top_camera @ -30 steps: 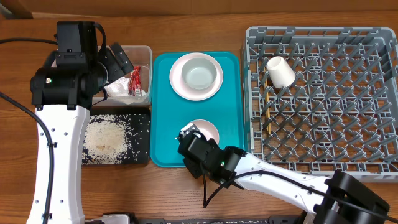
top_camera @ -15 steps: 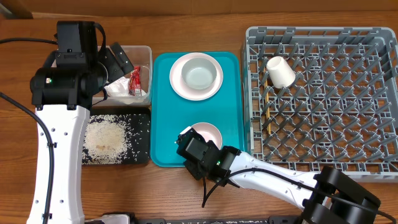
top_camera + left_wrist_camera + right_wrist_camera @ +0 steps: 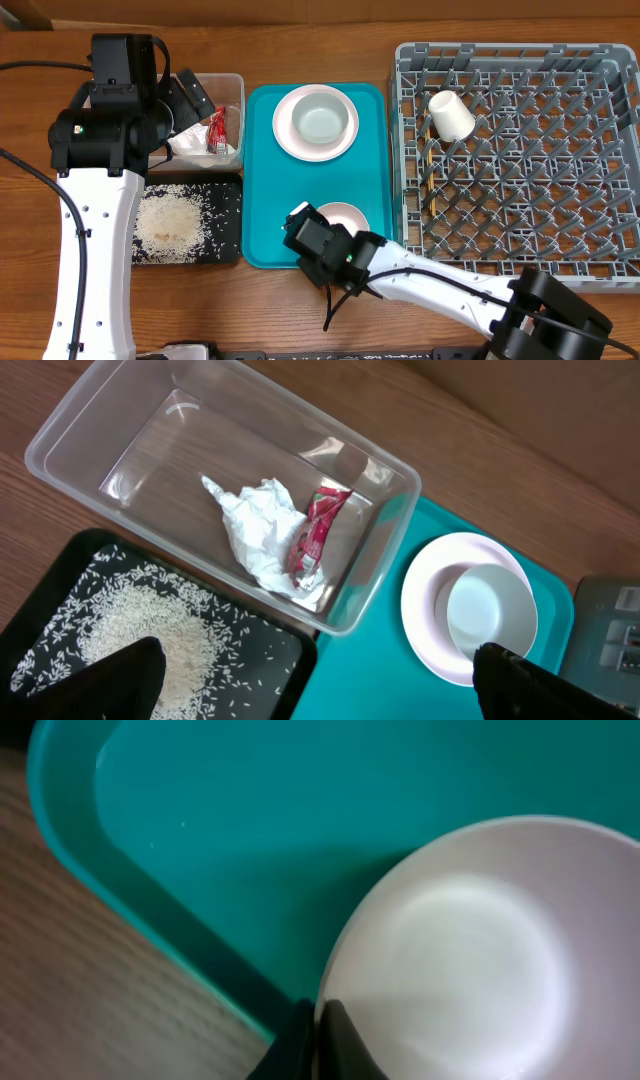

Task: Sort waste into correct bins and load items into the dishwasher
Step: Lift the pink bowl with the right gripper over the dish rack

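Note:
My right gripper is shut on the near-left rim of the pale pink bowl at the front of the teal tray. My left gripper is open and empty above the bins. The clear tub holds the red wrapper and the white tissue. The black tray holds rice. The grey bowl sits on the plate. The white cup lies in the grey rack.
The teal serving tray lies between the bins and the rack. Its near rim runs just beside my right fingers, with wooden table in front of it. A thin wooden stick lies in the rack's left part.
The pink bowl has shifted a little to the right on the teal tray with my right gripper on its rim. The left arm has not moved.

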Tool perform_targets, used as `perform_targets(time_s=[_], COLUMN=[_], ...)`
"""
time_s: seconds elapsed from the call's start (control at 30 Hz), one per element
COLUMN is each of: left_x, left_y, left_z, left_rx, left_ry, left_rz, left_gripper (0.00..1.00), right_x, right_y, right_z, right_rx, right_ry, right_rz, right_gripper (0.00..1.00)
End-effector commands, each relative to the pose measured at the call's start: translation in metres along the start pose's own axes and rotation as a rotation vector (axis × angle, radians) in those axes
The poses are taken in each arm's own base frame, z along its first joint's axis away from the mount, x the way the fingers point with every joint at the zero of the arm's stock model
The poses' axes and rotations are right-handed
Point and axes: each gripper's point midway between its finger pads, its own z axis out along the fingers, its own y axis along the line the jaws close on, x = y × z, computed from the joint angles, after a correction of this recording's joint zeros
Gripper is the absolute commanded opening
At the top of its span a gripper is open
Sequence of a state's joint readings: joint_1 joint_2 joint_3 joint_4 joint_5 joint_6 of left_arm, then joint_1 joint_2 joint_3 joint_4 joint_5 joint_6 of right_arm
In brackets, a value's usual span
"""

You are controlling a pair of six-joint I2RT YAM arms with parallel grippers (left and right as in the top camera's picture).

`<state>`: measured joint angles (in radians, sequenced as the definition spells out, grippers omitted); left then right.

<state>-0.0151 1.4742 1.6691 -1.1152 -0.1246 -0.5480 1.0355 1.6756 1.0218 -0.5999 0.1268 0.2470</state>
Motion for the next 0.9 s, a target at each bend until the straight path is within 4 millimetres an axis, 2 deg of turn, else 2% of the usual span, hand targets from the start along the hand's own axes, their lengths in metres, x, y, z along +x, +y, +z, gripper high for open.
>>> perform_targets(time_s=[0.0, 0.13, 0.23, 0.33, 0.43, 0.53, 0.63, 0.77, 0.87], left_x=[-0.004, -0.004, -0.004, -0.004, -0.004, -0.004, -0.004, -0.004, -0.004], left_y=[0.0, 0.0, 0.0, 0.0, 0.0, 0.0, 0.0, 0.0, 0.0], left_z=[-0.002, -0.002, -0.002, -0.002, -0.002, -0.002, -0.002, -0.002, -0.002], left_rx=[-0.001, -0.001, -0.001, -0.001, -0.001, -0.001, -0.001, -0.001, -0.001], left_ry=[-0.012, -0.012, -0.012, -0.012, -0.012, -0.012, -0.012, -0.012, -0.012], left_rz=[-0.009, -0.009, -0.009, -0.009, -0.009, -0.009, -0.009, -0.009, -0.008], left_gripper=[1.0, 1.0, 1.0, 1.0, 1.0, 1.0, 1.0, 1.0, 1.0], right_x=[-0.05, -0.102, -0.129, -0.138, -0.132, -0.116, -0.096, -0.07, -0.048], right_y=[0.014, 0.019, 0.008, -0.02, -0.053, -0.091, -0.129, -0.171, -0.197], right_z=[-0.05, -0.131, -0.199, -0.25, -0.286, -0.307, -0.317, -0.318, -0.306], right_rx=[-0.11, -0.25, -0.391, -0.52, -0.679, -0.811, -0.906, -0.986, -1.031], right_ry=[-0.105, -0.237, -0.333, -0.396, -0.432, -0.436, -0.488, -0.596, -0.667], right_rz=[0.05, 0.088, 0.131, 0.195, 0.27, 0.364, 0.425, 0.506, 0.599], right_gripper=[0.04, 0.04, 0.04, 0.04, 0.04, 0.04, 0.04, 0.04, 0.04])
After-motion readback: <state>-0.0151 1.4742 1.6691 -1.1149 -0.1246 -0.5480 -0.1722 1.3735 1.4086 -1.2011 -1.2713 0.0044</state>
